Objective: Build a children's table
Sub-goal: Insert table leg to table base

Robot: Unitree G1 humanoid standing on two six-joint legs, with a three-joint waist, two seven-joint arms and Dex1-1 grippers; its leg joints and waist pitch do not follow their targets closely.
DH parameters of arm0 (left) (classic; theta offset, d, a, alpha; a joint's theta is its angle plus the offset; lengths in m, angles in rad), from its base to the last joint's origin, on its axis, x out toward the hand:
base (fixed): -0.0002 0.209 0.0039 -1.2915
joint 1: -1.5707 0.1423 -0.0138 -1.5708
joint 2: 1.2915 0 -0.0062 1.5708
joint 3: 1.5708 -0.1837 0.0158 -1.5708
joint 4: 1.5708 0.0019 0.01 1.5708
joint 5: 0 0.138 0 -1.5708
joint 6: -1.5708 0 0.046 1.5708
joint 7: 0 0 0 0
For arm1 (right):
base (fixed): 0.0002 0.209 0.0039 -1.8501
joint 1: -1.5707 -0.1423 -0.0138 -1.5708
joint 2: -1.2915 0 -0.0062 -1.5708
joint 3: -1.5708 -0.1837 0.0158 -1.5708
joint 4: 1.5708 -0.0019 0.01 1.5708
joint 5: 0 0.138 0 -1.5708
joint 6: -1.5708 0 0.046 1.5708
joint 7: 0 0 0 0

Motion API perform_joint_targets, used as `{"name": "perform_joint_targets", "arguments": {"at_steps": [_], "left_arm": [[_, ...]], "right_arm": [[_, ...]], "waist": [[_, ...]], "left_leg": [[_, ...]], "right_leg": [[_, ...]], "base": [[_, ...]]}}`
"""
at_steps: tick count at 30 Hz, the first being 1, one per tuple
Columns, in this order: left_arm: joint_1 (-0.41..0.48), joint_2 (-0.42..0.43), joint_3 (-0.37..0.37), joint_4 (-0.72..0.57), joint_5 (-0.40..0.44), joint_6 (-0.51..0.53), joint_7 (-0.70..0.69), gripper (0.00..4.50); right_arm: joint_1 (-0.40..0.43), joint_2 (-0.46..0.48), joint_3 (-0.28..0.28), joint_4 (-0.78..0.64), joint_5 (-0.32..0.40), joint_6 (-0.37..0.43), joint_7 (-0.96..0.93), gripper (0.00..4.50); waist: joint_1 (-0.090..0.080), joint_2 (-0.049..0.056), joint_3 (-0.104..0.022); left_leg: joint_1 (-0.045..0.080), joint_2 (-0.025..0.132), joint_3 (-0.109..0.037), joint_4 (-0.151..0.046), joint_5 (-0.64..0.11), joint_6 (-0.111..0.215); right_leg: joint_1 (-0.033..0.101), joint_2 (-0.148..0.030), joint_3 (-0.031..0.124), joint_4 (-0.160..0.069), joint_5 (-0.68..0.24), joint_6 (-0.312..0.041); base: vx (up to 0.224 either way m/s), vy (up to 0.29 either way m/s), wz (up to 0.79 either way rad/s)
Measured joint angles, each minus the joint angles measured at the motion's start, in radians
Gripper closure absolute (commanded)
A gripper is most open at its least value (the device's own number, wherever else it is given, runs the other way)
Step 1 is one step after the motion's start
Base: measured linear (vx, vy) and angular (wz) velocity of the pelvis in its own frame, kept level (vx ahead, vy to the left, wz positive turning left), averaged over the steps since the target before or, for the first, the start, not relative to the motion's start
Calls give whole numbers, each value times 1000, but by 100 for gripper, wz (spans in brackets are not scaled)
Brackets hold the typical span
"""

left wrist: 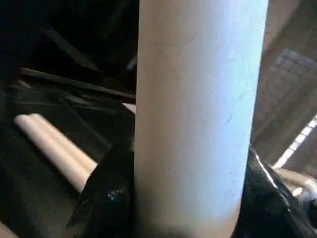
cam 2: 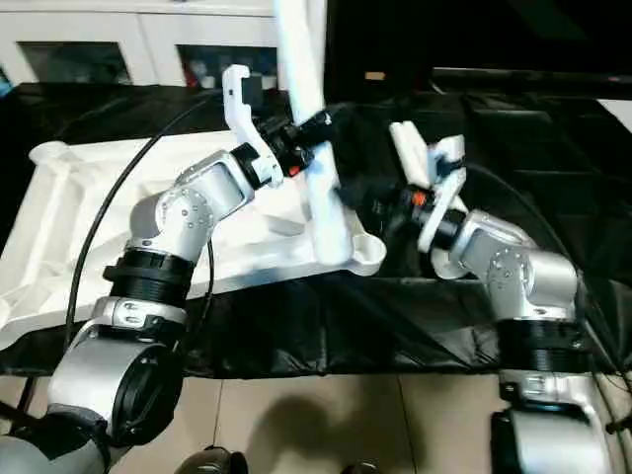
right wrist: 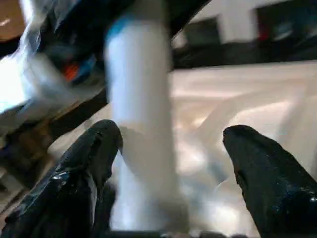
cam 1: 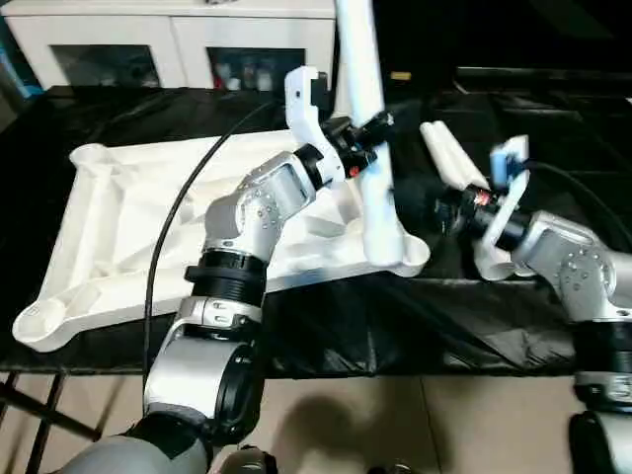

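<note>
Head views: beyond the upturned table top, a glass-door cabinet stands against the wall; two spare legs lie right of it on black sheeting. An upright white leg is held in the air by its near-right corner.

Left wrist: left gripper clamped around that leg.

Right wrist: right gripper fingers apart, leg between them.

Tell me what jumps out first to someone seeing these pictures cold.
A tall white leg is upright in the air by the near right corner of the upturned white tabletop, clamped by the left gripper. Beside it the right gripper is open, and spare legs lie on the black cloth behind.
</note>
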Motion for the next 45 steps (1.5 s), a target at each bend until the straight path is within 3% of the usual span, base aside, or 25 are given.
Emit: {"name": "perform_joint_targets", "arguments": {"at_steps": [8, 15, 29, 45], "left_arm": [[10, 32, -52, -75, -85, 109, -177, 263], [13, 82, -85, -89, -145, 192, -342, 263], [13, 99, -112, -84, -146, 219, -382, 263], [13, 118, -146, -77, -127, 218, -388, 263]], "right_arm": [[-56, -5, 69, 31, -1, 14, 123, 70], [-65, -59, 132, 28, 34, 58, 287, 70], [-83, -89, 213, 35, -13, 47, 360, 70], [-83, -76, 245, 36, -27, 23, 373, 222]], "waist": [[7, 0, 0], [31, 0, 0], [32, 0, 0], [32, 0, 0]], "left_leg": [[-1, 0, 0, 3, 0, 0], [0, 0, 0, 4, 0, 0], [0, 0, -1, 5, -1, -2], [0, 0, -1, 5, -1, -2]], "right_leg": [[1, 0, 0, 1, 1, -1], [1, 0, 0, 2, 1, -1], [1, 0, 0, 3, 1, -1], [1, 0, 0, 3, 1, -1]], "base": [[0, 0, 0], [0, 0, 0], [0, 0, 0], [0, 0, 0]]}}
